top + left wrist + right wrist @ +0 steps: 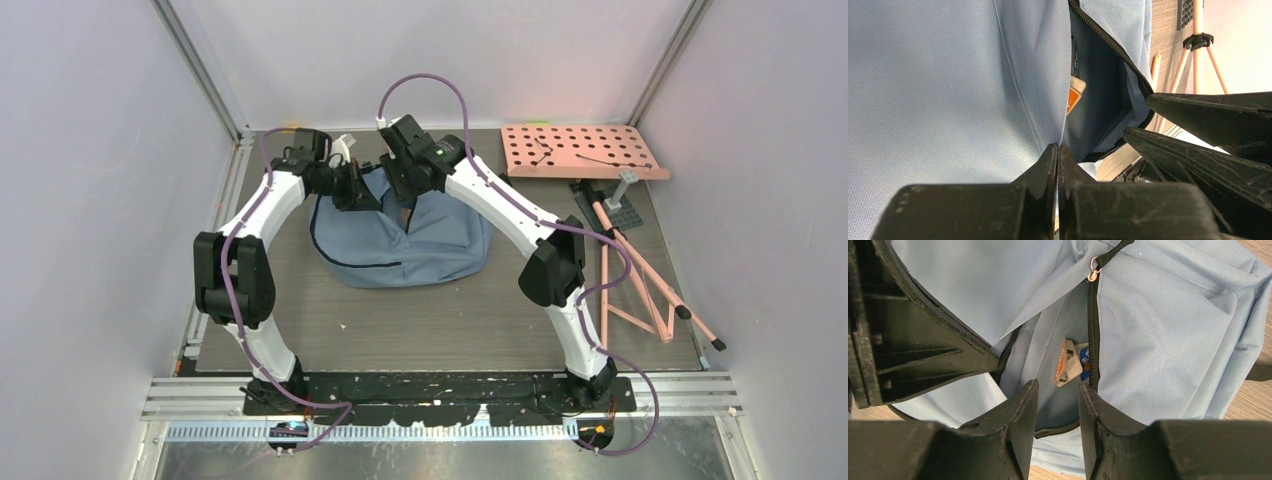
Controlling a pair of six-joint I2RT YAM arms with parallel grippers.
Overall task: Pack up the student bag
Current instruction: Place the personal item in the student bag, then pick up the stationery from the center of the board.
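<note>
The grey-blue student bag (400,240) lies at the middle of the table with its top zipper open. My left gripper (357,192) is at the bag's far left rim. In the left wrist view it (1058,148) is shut on a fold of the bag's fabric (973,85) and holds the mouth open. My right gripper (405,198) hovers over the opening. In the right wrist view it (1058,386) is open and empty. An orange and white item (1068,367) sits inside the bag; it also shows in the left wrist view (1074,95). The zipper pull (1093,274) lies at the far end of the opening.
A pink pegboard (585,150) sits on a stand at the back right. A pink folding frame (640,275) lies on the table's right side. Metal rails border the table on the left (215,215) and front (440,395).
</note>
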